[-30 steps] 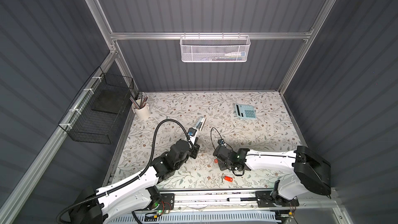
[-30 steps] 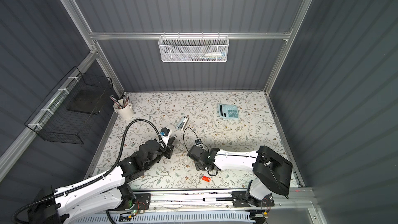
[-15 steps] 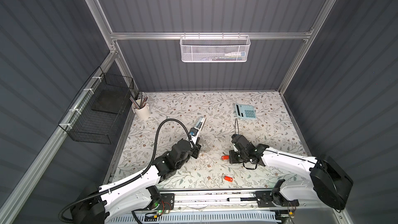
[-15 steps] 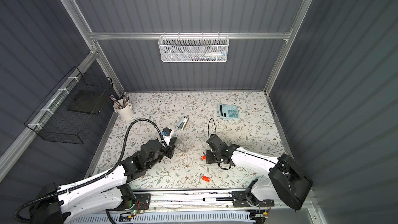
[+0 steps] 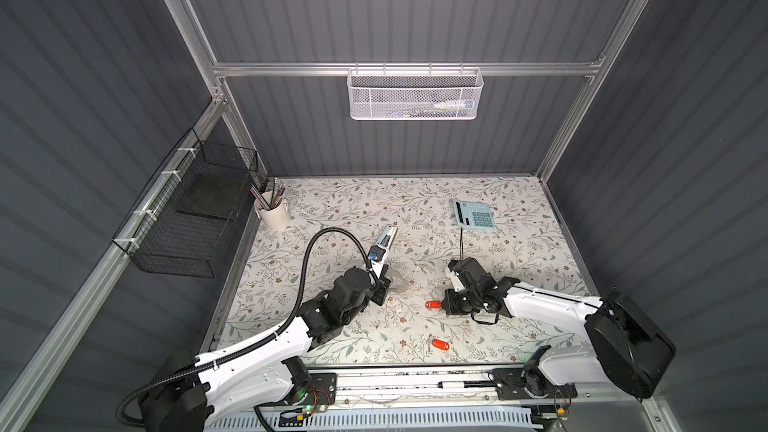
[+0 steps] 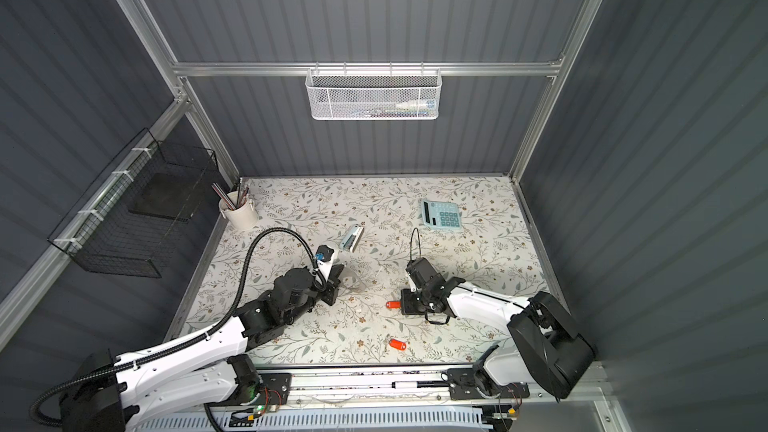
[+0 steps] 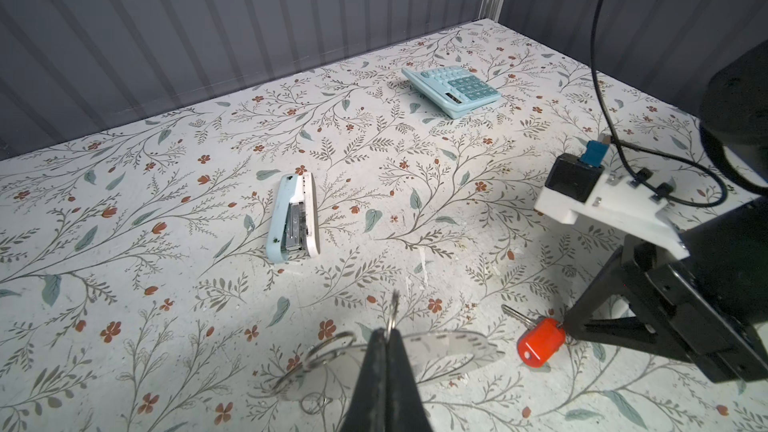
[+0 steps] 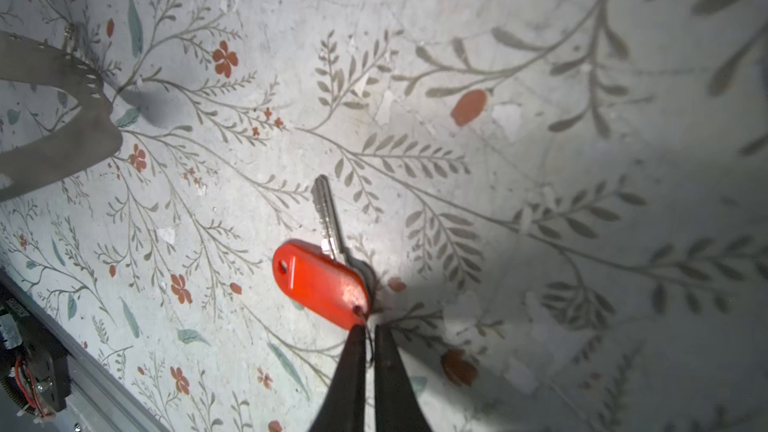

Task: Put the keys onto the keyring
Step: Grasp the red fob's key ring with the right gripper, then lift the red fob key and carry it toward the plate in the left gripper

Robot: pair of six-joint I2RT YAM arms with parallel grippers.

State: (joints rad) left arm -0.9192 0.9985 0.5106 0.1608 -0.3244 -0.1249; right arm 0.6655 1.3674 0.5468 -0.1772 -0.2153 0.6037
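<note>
The right claw (image 8: pixel 369 328) is seen with its jaws parted by a narrow slit and its tips lowered to the table (image 5: pixel 332 209). The thin wire loop of one key (image 8: pixel 320 280) lies in that slit, and no firm pinch on it can be made out. The key's red tag rests on the table just beyond the tips, with its metal blade (image 8: pixel 328 214) pointed away from them. Behind the claw the wrist is bent downward. The white forearm is stretched low across the table from a base at the near right corner.

The left claw (image 7: pixel 386 332) is clenched, its tips pressed together on a small wire ring of the keyring (image 7: pixel 449 347). The keyring's gray plate is carried well above the table, and a shadow is cast under it. This arm is extended diagonally from the near left corner toward the middle, the claw kept high.

In a top view the two claws face each other, the first key (image 5: pixel 433 304) lying between them, near the keyring (image 5: pixel 399 282) but apart from it. The second key (image 5: pixel 441 344) is found close to the front edge, well apart from both claws.

Farther out, a pale blue stapler (image 5: pixel 386 238) and a calculator (image 5: pixel 473 214) are placed on the table, and a cup of pencils (image 5: pixel 272 211) is set in the far left corner.
</note>
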